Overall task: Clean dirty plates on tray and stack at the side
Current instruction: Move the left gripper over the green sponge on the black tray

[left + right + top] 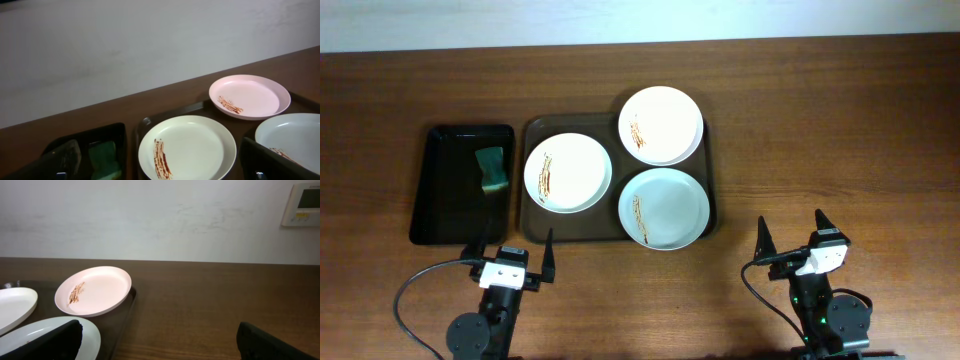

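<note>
I am holding my left gripper (512,246) and right gripper (791,222) wide open and empty, near the table's (840,110) front edge. Ahead, a white plate (568,172), a pink plate (661,124) and a blue-green plate (664,208) are lying streaked on the brown tray (535,228).

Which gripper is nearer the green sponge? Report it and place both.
Left. The left gripper sits in front of the sponge, by the near edge of the black tray. The right gripper is far across, beyond the right end of the brown tray.
</note>
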You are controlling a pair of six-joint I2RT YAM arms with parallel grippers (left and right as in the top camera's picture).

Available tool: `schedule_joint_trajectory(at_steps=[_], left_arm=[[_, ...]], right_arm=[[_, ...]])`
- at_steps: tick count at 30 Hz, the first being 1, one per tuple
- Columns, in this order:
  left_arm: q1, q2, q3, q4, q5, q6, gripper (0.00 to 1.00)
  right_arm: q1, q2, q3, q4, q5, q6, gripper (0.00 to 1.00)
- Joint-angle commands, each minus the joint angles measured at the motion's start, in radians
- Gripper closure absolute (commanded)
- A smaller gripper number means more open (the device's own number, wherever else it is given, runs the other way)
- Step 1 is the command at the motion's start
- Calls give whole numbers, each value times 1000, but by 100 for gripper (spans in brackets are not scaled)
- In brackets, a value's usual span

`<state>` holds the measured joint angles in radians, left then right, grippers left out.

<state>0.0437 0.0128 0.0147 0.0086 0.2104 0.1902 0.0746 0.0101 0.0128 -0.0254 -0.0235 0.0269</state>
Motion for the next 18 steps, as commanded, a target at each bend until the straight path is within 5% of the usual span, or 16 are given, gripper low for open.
schedule_joint_trajectory(at_steps=[1,18], left_arm=[[5,18,36,6,36,-17,1],[5,638,544,-128,129,-16,1]], right_arm=[[-4,-7,23,4,9,6,2],[-4,79,343,-262,9,-24,2]])
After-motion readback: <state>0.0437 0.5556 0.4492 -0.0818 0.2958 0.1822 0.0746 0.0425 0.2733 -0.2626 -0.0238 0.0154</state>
